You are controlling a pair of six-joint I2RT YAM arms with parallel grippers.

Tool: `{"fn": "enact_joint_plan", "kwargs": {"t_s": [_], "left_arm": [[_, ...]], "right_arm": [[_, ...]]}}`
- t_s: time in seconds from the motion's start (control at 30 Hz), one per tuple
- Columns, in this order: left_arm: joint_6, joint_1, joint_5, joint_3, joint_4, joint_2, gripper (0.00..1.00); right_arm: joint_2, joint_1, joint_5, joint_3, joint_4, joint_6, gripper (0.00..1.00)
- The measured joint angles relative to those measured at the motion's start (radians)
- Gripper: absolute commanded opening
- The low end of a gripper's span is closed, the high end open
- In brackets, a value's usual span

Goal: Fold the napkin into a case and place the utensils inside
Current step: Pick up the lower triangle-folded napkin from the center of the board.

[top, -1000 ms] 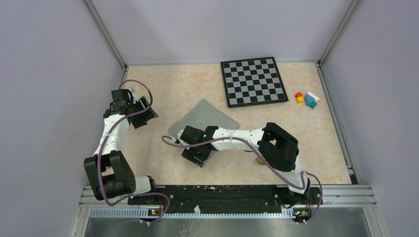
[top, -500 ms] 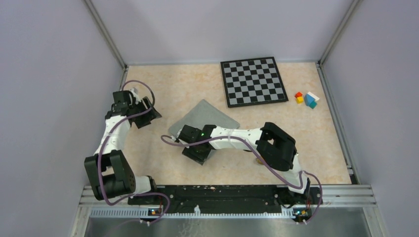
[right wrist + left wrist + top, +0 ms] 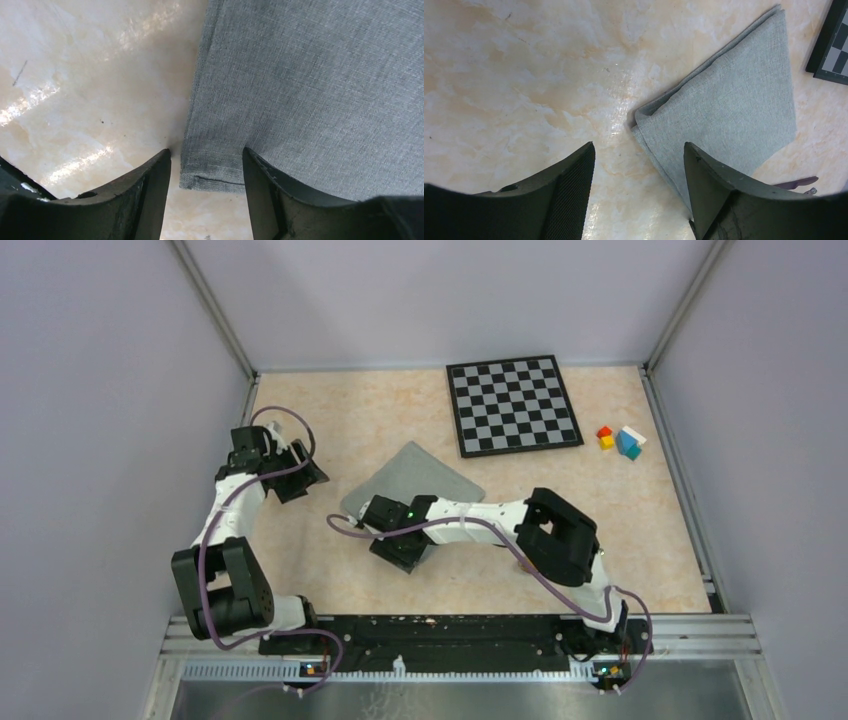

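The grey-green napkin (image 3: pixel 415 478) lies folded flat on the table's middle. It also shows in the left wrist view (image 3: pixel 734 100) and the right wrist view (image 3: pixel 310 90). My right gripper (image 3: pixel 402 543) is open and low over the napkin's near corner; in its wrist view the hemmed corner sits between the fingers (image 3: pixel 207 167). My left gripper (image 3: pixel 302 478) is open and empty just left of the napkin, above bare table by the left corner (image 3: pixel 639 167). A small yellow-orange bit (image 3: pixel 523 565) shows under my right arm's elbow. The knife is hidden.
A black-and-white chessboard (image 3: pixel 513 405) lies at the back right, its edge in the left wrist view (image 3: pixel 835 50). Small coloured blocks (image 3: pixel 620 440) sit to its right. Metal rails and walls bound the table.
My right gripper has crept a little farther onto the napkin's near corner. My left gripper has shifted slightly right, toward the napkin. The napkin has not moved.
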Motion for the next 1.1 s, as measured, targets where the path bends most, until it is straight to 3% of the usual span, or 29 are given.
{"fn": "enact_joint_plan", "kwargs": {"t_s": [0.1, 0.17, 0.37, 0.67, 0.9, 1.1], "left_arm": [[0.004, 0.0, 0.003, 0.0, 0.0, 0.0, 0.72], [0.007, 0.0, 0.007, 0.0, 0.0, 0.0, 0.73], [0.007, 0.0, 0.01, 0.0, 0.0, 0.0, 0.74], [-0.045, 0.001, 0.03, -0.045, 0.026, -0.001, 0.88], [-0.229, 0.003, 0.212, -0.237, 0.145, -0.035, 0.97], [-0.438, -0.002, 0.36, -0.422, 0.303, -0.067, 0.97]], "right_arm": [[0.002, 0.0, -0.005, -0.015, 0.023, 0.008, 0.49], [-0.003, 0.0, -0.007, -0.032, 0.051, 0.013, 0.4], [-0.014, 0.0, 0.013, -0.07, 0.14, 0.024, 0.01], [-0.048, -0.004, 0.03, -0.13, 0.24, 0.053, 0.0], [-0.175, -0.075, -0.144, -0.32, 0.364, 0.161, 0.0], [-0.259, -0.159, -0.287, -0.437, 0.489, 0.27, 0.0]]}}
